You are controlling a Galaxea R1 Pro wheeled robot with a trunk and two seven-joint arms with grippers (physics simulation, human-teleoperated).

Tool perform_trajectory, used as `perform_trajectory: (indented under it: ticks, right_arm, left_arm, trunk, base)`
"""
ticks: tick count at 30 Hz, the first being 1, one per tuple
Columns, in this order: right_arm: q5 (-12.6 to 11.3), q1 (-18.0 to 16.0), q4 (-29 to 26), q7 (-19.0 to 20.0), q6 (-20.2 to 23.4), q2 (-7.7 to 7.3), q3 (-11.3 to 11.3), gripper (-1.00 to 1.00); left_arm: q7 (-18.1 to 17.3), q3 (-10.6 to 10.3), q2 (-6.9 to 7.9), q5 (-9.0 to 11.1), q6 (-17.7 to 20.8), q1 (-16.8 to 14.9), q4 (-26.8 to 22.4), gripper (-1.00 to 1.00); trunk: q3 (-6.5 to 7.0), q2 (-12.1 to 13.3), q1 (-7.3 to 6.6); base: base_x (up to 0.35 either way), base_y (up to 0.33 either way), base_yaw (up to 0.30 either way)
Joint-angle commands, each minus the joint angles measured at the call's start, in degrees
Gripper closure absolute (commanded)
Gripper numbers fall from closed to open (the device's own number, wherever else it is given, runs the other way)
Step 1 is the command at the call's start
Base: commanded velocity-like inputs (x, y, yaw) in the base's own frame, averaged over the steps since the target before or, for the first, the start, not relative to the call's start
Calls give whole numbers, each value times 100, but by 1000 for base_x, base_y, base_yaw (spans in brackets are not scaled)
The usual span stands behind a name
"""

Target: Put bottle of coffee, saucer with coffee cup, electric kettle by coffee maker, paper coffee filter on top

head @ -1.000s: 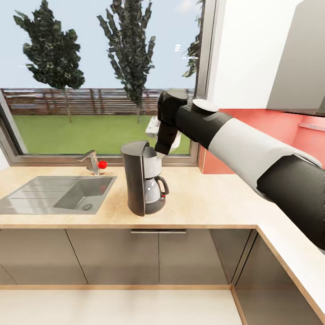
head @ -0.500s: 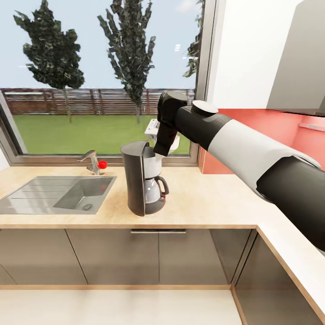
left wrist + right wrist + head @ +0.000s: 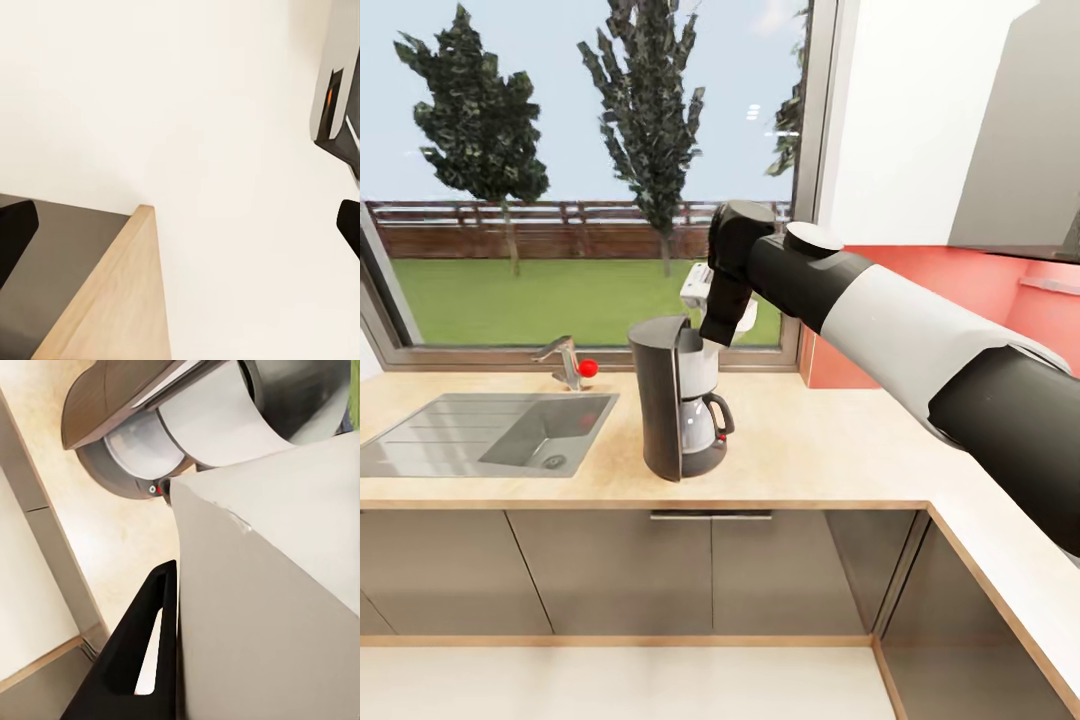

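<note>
The dark grey coffee maker (image 3: 678, 400) stands on the beige kitchen countertop (image 3: 820, 440), right of the sink. My right gripper (image 3: 712, 338) hangs just above the machine's white filter housing, shut on the whitish paper coffee filter (image 3: 696, 284). In the right wrist view the paper coffee filter (image 3: 270, 607) is large beside one black finger (image 3: 142, 652), with the coffee maker (image 3: 187, 412) beyond it. My left gripper (image 3: 180, 229) is open with nothing between its fingers, facing the pale floor and a countertop edge (image 3: 112, 300).
A steel sink (image 3: 490, 430) with a tap (image 3: 565, 360) lies left of the machine. A large window (image 3: 590, 170) runs behind the counter. The counter turns a corner at the right under a red backsplash (image 3: 960, 290) and a grey hood (image 3: 1020, 130).
My right wrist has shifted slightly above the coffee maker, still holding the filter. The head view has shifted a little; nothing on the counter has moved.
</note>
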Motion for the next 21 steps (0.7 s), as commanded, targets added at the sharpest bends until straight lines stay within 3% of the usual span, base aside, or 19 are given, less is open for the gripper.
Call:
perform_trajectory:
  ticks: [1, 21]
  right_arm:
    - [45, -6, -6, 45, 51, 1, 2, 100]
    - [52, -4, -26, 40, 51, 1, 2, 100]
  left_arm:
    - [13, 0, -1, -6, -2, -3, 0, -100]
    - [13, 0, -3, -6, -28, -1, -2, -100]
  trunk:
    - [-3, -11, 4]
    - [177, -11, 4]
  base:
    - [0, 0, 0]
    - [0, 0, 0]
